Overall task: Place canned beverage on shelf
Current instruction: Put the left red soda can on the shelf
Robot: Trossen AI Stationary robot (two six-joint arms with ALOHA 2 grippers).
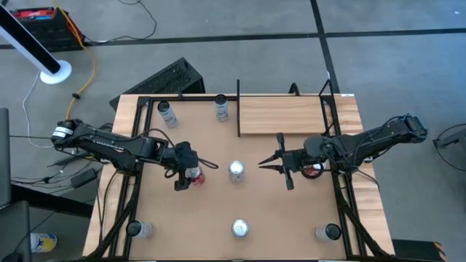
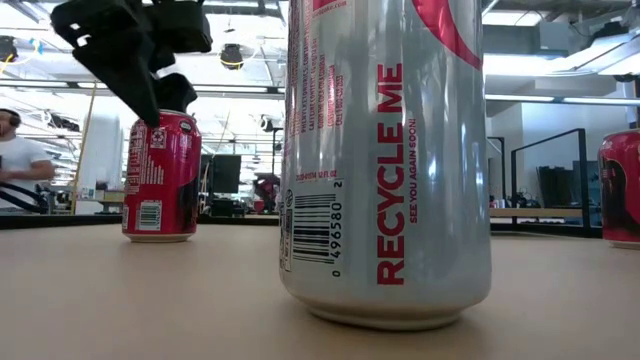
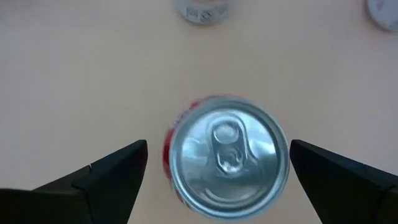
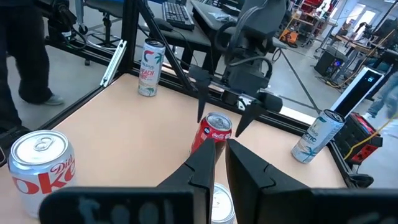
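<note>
Our left hand hangs wide open straddling the red can; closing off-centre, we could tip it. Our right hand waits clenched, empty.

Pincer, seemingly open, over red can

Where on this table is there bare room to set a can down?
The shelf is bare. So is the tabletop between the two silver cans. The middle is crowded: the open left gripper straddles the red can, with the right gripper opposite.
</note>
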